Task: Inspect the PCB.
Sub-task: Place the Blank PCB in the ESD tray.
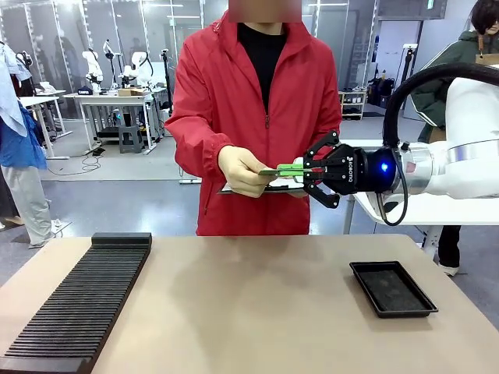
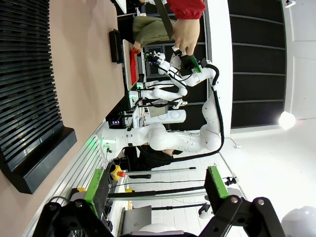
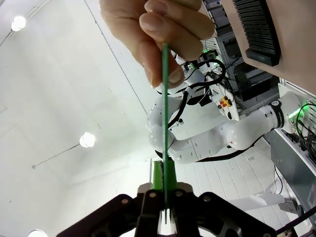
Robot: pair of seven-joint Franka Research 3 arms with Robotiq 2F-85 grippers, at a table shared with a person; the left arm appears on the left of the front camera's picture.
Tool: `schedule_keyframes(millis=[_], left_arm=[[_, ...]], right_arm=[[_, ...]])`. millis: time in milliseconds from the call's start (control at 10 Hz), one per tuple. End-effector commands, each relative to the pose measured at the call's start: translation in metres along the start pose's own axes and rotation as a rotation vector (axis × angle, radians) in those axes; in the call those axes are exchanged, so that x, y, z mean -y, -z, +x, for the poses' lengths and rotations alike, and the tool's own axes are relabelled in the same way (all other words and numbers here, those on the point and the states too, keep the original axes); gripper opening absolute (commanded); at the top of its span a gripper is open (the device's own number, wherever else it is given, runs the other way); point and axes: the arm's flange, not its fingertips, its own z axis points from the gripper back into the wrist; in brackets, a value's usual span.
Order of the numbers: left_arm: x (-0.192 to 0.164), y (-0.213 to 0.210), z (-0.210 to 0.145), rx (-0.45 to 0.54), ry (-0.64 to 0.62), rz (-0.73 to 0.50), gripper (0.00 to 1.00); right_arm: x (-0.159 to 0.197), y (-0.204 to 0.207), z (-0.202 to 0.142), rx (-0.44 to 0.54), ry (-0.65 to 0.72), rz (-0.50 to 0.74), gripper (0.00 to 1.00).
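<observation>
Well below PCB (image 1: 270, 171): tray (image 1: 392, 290), rack (image 1: 78, 308).

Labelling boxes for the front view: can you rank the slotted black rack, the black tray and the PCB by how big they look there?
1. slotted black rack, clearly largest.
2. black tray.
3. PCB, smallest: it shows edge-on and farther off, so its true size is unsure.

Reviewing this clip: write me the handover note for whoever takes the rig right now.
Right gripper: shut on one end of the PCB, held above the table.
Person's hand: pinching the PCB's other end.
Left gripper: open, holding nothing.
Black tray and slotted rack sit on the table.
Done: both hold the PCB.
To do: one side releases; which way it passes, cannot tell.
</observation>
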Motion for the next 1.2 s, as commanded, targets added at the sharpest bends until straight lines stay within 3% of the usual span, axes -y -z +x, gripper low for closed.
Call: schedule_keyframes(millis=[0,1100], left_arm=[[0.0005,-0.001,-0.0004,0.002,0.001,0.0,1.0],[0.0005,-0.001,-0.0004,0.002,0.001,0.0,1.0]], right_arm=[[0.0,0.0011,-0.0002,-0.002,0.0,-0.001,0.0],[0.0,0.0011,-0.0002,-0.002,0.0,-0.001,0.0]])
